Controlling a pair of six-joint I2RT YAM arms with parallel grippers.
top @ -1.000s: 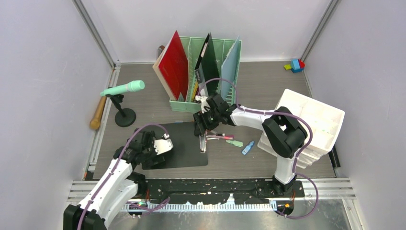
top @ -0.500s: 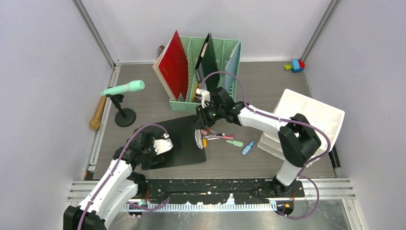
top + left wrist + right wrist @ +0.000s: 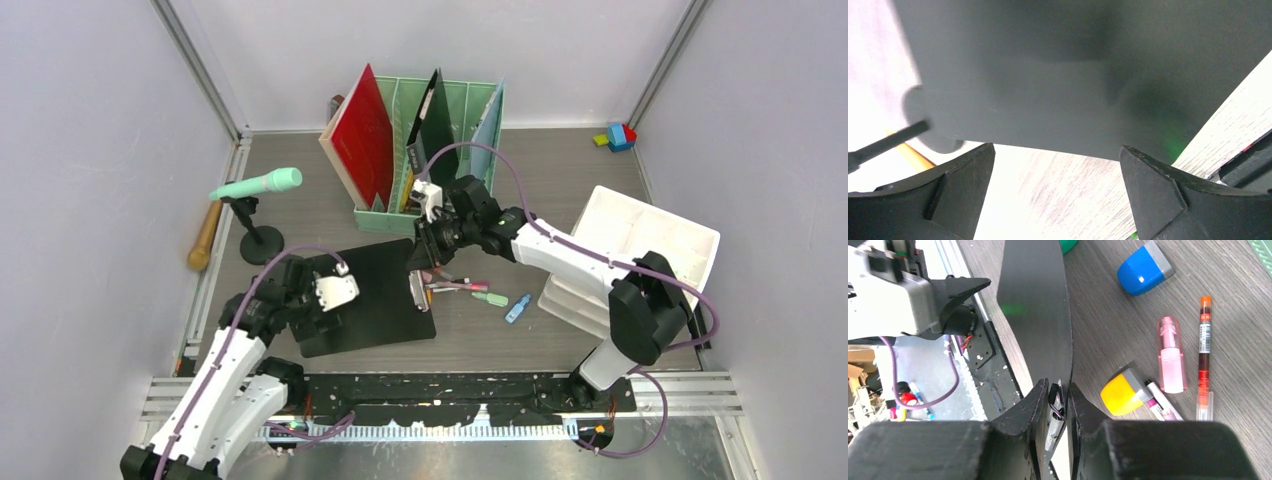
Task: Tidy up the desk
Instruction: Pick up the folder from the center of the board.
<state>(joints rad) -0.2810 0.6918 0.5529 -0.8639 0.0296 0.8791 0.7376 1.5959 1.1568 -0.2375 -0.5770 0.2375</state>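
Note:
The desk is a grey-brown wood-grain top. A black clipboard lies near its front middle, its right end raised. My right gripper is shut on that end, over the metal clip; the board stretches away from the fingers in the right wrist view. My left gripper is open at the board's left part. In the left wrist view the board hangs just beyond the gripper, with bare desk showing below it.
A mint-green file rack with a red folder stands at the back. A white drawer unit is at right. Pens and a blue cap lie right of the clipboard. A microphone stand and wooden stick are at left.
My right gripper has risen with the clipboard's clip end, tilting the board. My left gripper has risen at the board's left part.

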